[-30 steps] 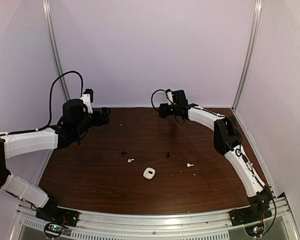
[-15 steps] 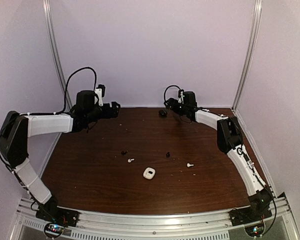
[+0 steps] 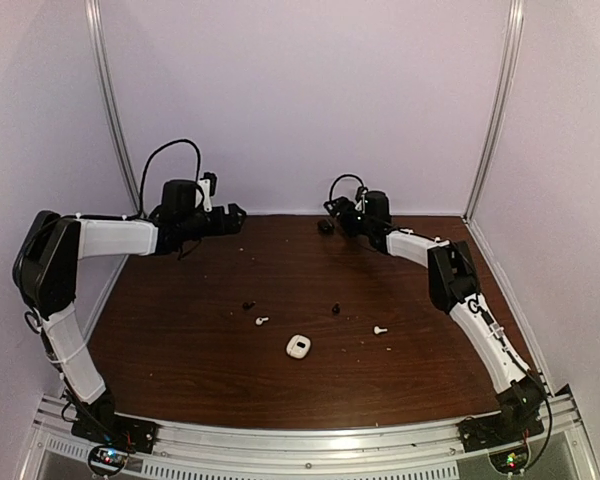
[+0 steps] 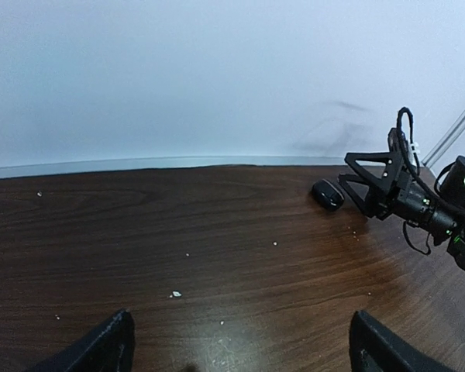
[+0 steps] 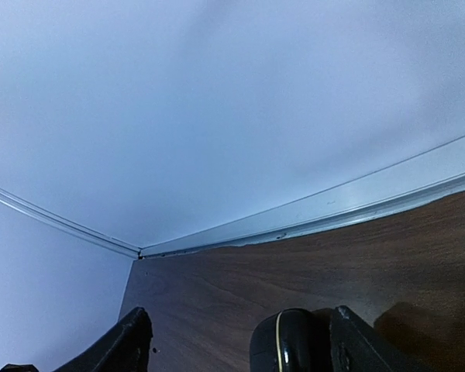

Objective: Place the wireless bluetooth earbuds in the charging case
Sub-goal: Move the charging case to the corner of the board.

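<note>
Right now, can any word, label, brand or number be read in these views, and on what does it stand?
No text reads in any view.
On the right arm, a dark mark on its white link: too small to read.
On the white charging case: no print shows.
On the black case: no print shows.

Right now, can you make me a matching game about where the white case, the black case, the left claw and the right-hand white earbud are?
Things:
1 white case
2 black case
3 left claw
4 right-hand white earbud

Places:
A far left, open, holding nothing
B to the right of the white case
C between the fingers of the right claw
D nearest the table's front edge

Pairs: 1-D; 2-C; 3-A; 4-B
</note>
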Controlling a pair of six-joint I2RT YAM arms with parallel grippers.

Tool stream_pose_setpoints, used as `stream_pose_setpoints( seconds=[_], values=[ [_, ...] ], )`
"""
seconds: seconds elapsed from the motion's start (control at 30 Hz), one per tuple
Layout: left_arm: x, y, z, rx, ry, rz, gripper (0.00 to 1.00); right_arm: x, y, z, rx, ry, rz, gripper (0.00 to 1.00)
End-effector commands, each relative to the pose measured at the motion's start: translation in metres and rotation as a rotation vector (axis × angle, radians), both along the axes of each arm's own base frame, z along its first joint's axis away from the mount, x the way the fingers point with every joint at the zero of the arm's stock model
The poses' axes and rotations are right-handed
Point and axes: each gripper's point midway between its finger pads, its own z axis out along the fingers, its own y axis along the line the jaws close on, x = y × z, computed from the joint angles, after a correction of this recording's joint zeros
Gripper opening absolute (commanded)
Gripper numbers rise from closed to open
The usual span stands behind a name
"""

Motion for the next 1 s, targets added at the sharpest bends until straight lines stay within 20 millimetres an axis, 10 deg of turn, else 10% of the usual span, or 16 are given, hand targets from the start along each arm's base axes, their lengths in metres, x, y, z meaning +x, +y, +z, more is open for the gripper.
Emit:
stream_pose_setpoints(
  seconds=[0.0,0.37,0.73,0.97],
  values=[
    [0.001,0.011,0.005,0.008,0.004,0.054,0.98,-0.024,0.036,-0.042,0.003,0.104,0.076,0.79],
    [-0.001,0.056,-0.013,-0.002,0.068,0.172,0.98,-0.066,0.087,-0.052,-0.132,0.114,0.238,0.76],
    [0.012,0.053,-0.018,-0.019,0.059,0.047,0.98,-0.115,0.144,-0.043,-0.154,0.041,0.463,0.73],
    [0.019,0.034,-0.024,-0.053,0.062,-0.043,0.98,-0.117,0.136,0.007,-0.130,-0.048,0.464,0.68]
  ],
)
